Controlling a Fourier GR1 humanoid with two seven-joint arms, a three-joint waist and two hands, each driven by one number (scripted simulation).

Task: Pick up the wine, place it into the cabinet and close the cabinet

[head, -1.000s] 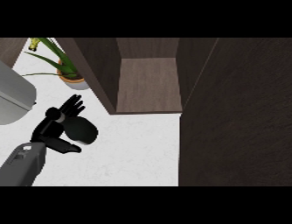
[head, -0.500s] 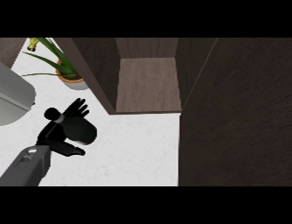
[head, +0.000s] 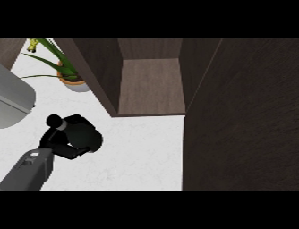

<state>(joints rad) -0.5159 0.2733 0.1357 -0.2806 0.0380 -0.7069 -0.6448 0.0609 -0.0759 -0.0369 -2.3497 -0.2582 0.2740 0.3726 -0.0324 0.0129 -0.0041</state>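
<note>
Head view. Left hand [head: 65, 136]: black, on a grey forearm entering from the lower left edge, set over the white counter [head: 139, 152]; its fingers are curled round a dark rounded object, apparently the wine [head: 85, 135], whose body shows just right of the palm, lying low over the counter in front of the cabinet and left of its opening. Whether the bottle touches the counter cannot be told. Cabinet [head: 151, 85]: dark brown wood, standing open, its bare inner floor visible between two side walls. Cabinet door [head: 251, 116]: large dark panel filling the right side of the view, swung out toward the viewer. Potted plant [head: 65, 71]: green leaves in a small pot, on the counter just left of the cabinet's left wall, behind the hand. Grey appliance [head: 3, 100]: rounded metal body at the left edge, near the hand but apart from it. Right hand: not visible.
</note>
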